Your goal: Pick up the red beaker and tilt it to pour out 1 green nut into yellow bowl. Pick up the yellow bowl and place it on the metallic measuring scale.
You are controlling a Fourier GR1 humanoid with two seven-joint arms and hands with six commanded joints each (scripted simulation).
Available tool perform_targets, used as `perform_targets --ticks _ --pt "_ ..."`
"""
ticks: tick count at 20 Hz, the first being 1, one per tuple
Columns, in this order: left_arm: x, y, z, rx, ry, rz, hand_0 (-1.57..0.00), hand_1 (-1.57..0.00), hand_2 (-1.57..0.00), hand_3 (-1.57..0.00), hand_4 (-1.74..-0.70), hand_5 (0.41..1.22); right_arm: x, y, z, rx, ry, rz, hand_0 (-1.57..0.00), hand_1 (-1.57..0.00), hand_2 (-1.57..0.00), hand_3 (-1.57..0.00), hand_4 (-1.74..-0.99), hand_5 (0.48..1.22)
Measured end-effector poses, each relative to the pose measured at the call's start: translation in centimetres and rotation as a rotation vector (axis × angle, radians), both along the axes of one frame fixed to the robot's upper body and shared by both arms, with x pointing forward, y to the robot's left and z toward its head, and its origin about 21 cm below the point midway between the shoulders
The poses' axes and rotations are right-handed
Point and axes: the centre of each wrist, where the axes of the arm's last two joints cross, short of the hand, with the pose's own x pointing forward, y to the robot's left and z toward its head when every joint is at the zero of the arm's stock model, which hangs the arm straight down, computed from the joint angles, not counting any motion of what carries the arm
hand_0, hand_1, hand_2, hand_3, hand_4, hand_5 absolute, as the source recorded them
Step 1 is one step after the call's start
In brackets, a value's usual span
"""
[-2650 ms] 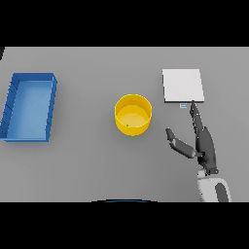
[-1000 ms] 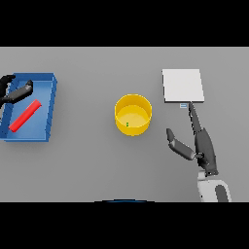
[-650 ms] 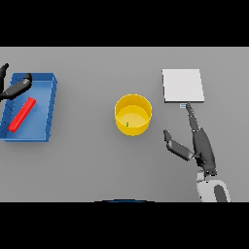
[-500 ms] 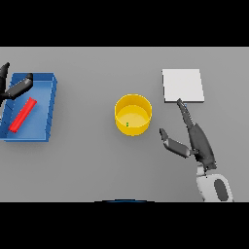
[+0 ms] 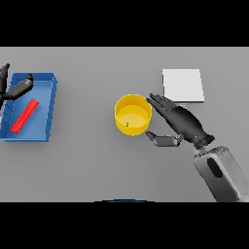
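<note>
Light is even and flat across the grey desk (image 5: 97, 165), with no glare. Shadows are barely visible. Edges look slightly soft; no warping at the borders.

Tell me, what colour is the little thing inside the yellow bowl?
Green. The small nut sits on the floor of the yellow bowl, seen best in the head view.
</note>
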Motion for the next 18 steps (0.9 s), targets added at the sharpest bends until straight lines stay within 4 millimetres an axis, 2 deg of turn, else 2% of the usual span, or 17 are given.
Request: perform_targets --ticks 1,3,5,8,15,18 --pt "0.4 0.1 0.5 0.0 0.003 0.002 0.0 0.0 0.0 0.0 -0.79 0.719 0.3 0.3 0.2 -0.044 -0.008 0.035 0.0 0.0 0.0 0.0 -1.27 0.664" --pt "0.1 -0.3 0.0 -0.009 -0.005 -0.006 0.0 0.0 0.0 0.0 -0.8 0.722 1.6 1.2 1.2 -0.108 -0.019 0.084 0.0 0.0 0.0 0.0 -1.271 0.658" --pt "0.1 -0.7 0.1 -0.006 0.004 -0.014 0.0 0.0 0.0 0.0 -0.8 0.723 2.3 1.9 1.4 -0.148 -0.005 0.141 0.0 0.0 0.0 0.0 -1.274 0.656" --pt "0.2 -0.3 0.2 0.002 0.003 -0.007 0.0 0.0 0.0 0.0 -0.8 0.718 3.6 2.8 1.5 -0.226 0.015 0.198 0.0 0.0 0.0 0.0 -1.277 0.677" --pt "0.6 -0.3 0.1 0.003 0.008 -0.006 0.0 0.0 0.0 0.0 -0.8 0.729 5.4 4.6 0.4 -0.334 0.083 0.312 0.0 0.0 0.0 0.0 -1.243 0.682" --pt "0.6 0.0 0.6 0.016 -0.007 -0.015 0.0 0.0 0.0 0.0 -0.8 0.734 6.0 5.7 0.1 -0.374 0.105 0.342 0.0 0.0 0.0 0.0 -1.27 0.678"
